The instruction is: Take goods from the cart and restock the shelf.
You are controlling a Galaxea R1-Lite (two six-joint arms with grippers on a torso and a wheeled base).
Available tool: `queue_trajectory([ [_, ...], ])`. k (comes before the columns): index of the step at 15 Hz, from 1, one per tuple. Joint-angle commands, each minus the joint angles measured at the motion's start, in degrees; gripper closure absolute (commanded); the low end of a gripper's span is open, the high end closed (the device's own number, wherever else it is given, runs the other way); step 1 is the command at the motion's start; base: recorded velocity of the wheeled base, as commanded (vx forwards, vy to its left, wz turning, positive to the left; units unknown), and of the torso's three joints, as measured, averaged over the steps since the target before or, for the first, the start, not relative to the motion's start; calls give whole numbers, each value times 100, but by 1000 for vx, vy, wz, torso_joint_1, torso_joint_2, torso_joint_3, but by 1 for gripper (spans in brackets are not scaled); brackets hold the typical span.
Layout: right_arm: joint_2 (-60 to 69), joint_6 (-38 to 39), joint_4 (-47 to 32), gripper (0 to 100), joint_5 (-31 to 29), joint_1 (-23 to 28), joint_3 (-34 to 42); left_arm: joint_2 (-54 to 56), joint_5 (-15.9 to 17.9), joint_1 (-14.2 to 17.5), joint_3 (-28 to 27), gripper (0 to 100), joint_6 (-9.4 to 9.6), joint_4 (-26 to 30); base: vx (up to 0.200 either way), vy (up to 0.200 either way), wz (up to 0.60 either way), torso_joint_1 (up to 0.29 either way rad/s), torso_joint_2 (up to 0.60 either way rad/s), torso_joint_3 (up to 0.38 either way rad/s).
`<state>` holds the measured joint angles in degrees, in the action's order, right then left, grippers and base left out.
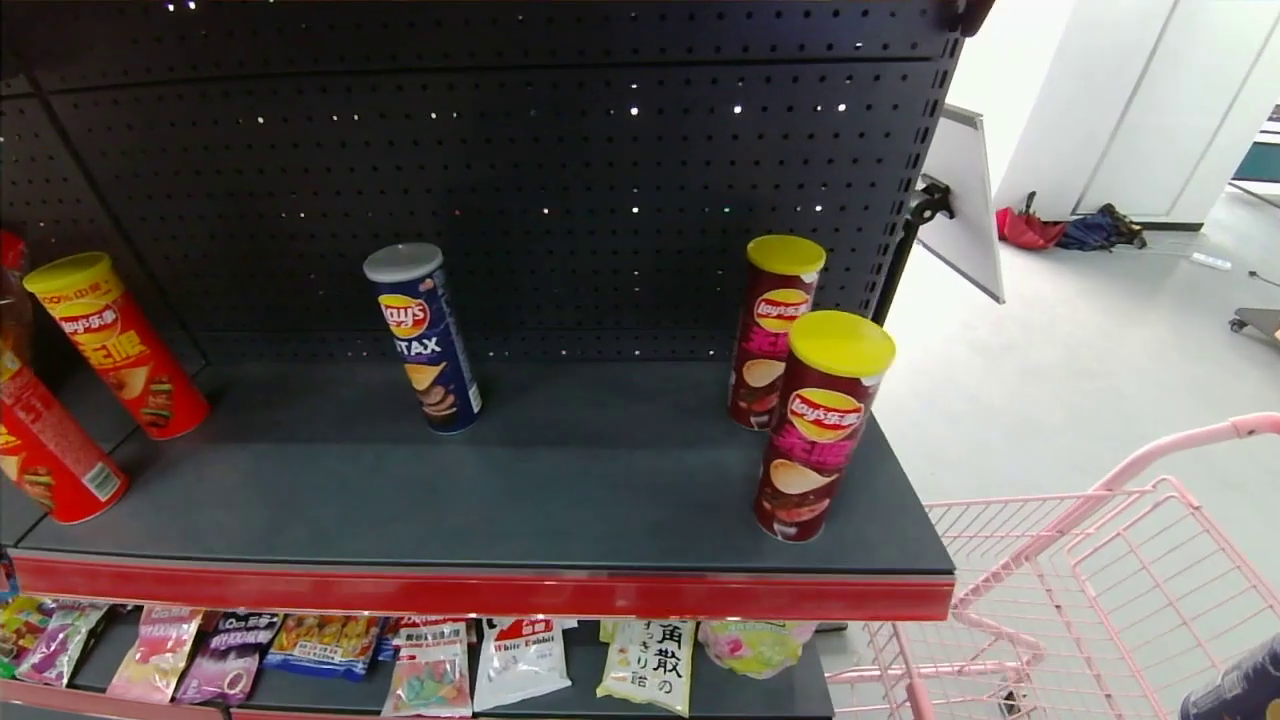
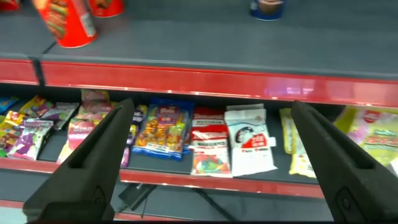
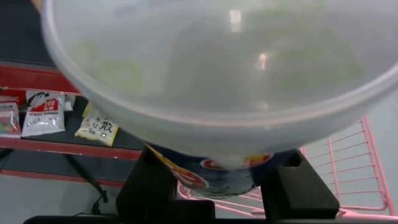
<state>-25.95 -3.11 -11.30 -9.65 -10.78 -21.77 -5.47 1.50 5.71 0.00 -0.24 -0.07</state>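
My right gripper [image 3: 224, 190] is shut on a dark blue chip can [image 3: 211, 177], whose clear plastic lid [image 3: 217, 81] faces the wrist camera. The gripper holds it above the pink cart [image 1: 1080, 570], to the right of the shelf. A dark blue end of this can [image 1: 1238, 685] shows at the head view's lower right corner. My left gripper [image 2: 211, 168] is open and holds nothing, in front of the lower shelf's snack bags [image 2: 205, 140]. On the dark upper shelf [image 1: 560, 490] stand a matching blue can [image 1: 425, 340] and two maroon cans with yellow lids [image 1: 775, 330] [image 1: 820, 425].
Two red cans [image 1: 115, 345] [image 1: 45, 440] stand at the upper shelf's left end. A red price rail [image 1: 480, 590] runs along the shelf's front edge. Free shelf room lies between the blue can and the maroon cans. A white board [image 1: 965, 200] hangs off the shelf's right side.
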Motion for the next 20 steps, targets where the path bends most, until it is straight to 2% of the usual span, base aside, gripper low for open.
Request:
queue_trajectory([
  [1,134,3,5,100,-1,-3,50,-6,-1,1,0,0,-2,-1,0,200,0,17,-2,-2],
  [15,424,-14,-4,100,16,-3,235,2,-1,1,0,0,-2,-1,0,200,0,3,3,3],
  [20,864,-23,-48,100,16,-3,402,-103,8,-61,0,0,-2,7,0,0,0,0,0,0],
])
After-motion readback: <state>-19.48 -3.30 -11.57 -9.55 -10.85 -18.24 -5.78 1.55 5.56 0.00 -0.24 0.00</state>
